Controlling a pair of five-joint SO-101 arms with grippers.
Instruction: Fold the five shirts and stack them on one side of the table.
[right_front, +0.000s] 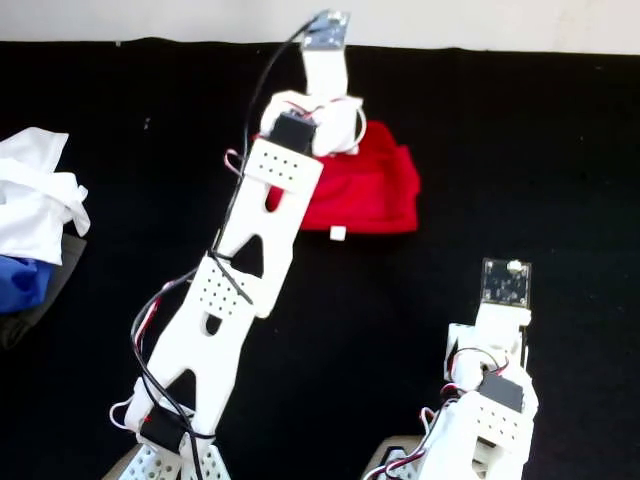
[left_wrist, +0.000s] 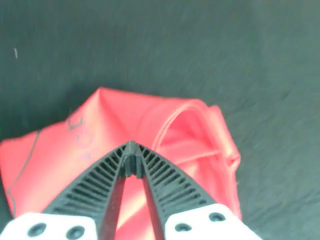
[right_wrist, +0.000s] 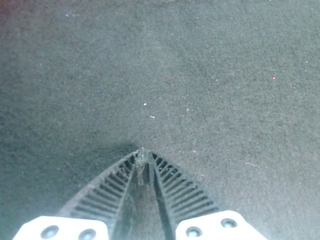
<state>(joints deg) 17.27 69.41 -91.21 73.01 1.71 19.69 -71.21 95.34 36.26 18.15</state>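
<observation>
Black table (right_front: 540, 140): I had one red shirt (right_front: 380, 190) folded at the far middle, with the left gripper (left_wrist: 131, 159) over it, jaws closed on nothing. The right gripper (right_wrist: 143, 161) was closed too, over bare table. The white-and-blue pile (right_front: 35, 215) at the left-side edge looked unfolded, so most of the job remained.

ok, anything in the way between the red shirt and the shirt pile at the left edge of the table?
Nothing visible. Between the red shirt and the shirt pile lies bare black table; only the left arm crosses above it, its gripper over the shirt.
</observation>
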